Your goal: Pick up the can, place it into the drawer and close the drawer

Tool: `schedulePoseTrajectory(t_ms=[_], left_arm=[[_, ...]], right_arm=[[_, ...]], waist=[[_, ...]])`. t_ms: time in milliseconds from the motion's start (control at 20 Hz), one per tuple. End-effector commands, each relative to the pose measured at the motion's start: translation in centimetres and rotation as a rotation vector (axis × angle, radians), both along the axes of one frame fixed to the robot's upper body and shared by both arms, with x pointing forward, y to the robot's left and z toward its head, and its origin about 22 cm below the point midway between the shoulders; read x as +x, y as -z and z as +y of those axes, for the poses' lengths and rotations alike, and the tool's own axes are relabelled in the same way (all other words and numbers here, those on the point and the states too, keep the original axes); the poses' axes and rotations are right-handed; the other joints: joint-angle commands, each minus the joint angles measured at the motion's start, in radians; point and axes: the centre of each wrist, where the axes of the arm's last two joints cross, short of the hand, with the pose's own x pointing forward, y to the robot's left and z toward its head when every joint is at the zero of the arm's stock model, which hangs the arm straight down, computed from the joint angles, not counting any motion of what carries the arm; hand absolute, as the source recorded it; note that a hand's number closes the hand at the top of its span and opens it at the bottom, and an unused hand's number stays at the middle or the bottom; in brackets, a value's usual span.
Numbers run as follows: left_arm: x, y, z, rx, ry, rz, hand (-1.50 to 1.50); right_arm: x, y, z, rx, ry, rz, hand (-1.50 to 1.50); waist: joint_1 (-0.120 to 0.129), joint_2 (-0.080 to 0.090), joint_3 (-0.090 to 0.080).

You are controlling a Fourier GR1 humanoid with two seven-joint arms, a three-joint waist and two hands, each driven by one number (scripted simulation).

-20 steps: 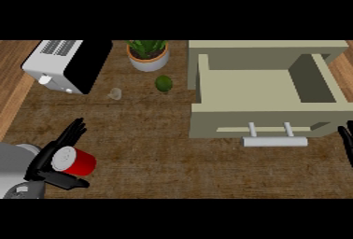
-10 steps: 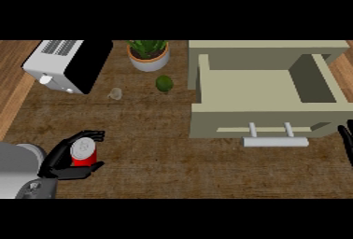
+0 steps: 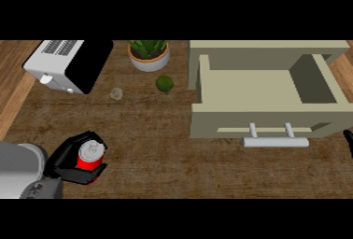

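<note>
the left hand (image 3: 69, 161) sits at the lower left of the counter (image 3: 158, 154), its black fingers curled round the red can (image 3: 90, 156), grasping it; the can stands upright in the grip, its silver top showing, well apart from the drawer (image 3: 265, 93); the grey forearm comes in from the lower left corner; the drawer is at the upper right, pulled open, its pale inside bare, its handle (image 3: 276, 141) on the front facing the near edge; of the right hand (image 3: 348, 138) only a dark sliver shows at the right edge, just beside the drawer's front, and i cannot tell its state; along the far side are a toaster (image 3: 69, 63), a potted plant (image 3: 148, 53), a small green fruit (image 3: 164, 83) and a small pale object (image 3: 116, 93) near it
</note>
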Motion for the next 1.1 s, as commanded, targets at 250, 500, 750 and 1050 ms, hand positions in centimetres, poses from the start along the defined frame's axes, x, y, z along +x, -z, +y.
schedulePoseTrajectory(t_ms=[250, 500, 750, 1050], left_arm=[[1.1, -0.2, -1.7, -0.052, -0.546, -0.048, 1.5], [3.5, -5.7, -5.1, -0.083, -0.516, -0.113, 1.5], [5.6, -8.4, -9.3, -0.031, -0.435, -0.111, 1.5], [8.0, -14.0, -14.3, -0.011, -0.392, -0.216, 1.5]], right_arm=[[-0.7, 0.0, -0.4, 0.002, 0.002, -0.009, -1.5], [-1.1, -0.3, -0.7, 0.01, 0.007, -0.004, -1.5], [-0.8, -0.4, 0.1, 0.03, 0.016, -0.025, -1.5], [0.2, -1.8, -0.7, 0.007, 0.026, -0.017, -1.5]], waist=[[0.001, 0.001, 0.0], [0.003, -0.002, 0.0], [-0.001, 0.0, 0.0], [-0.003, 0.001, 0.0]])
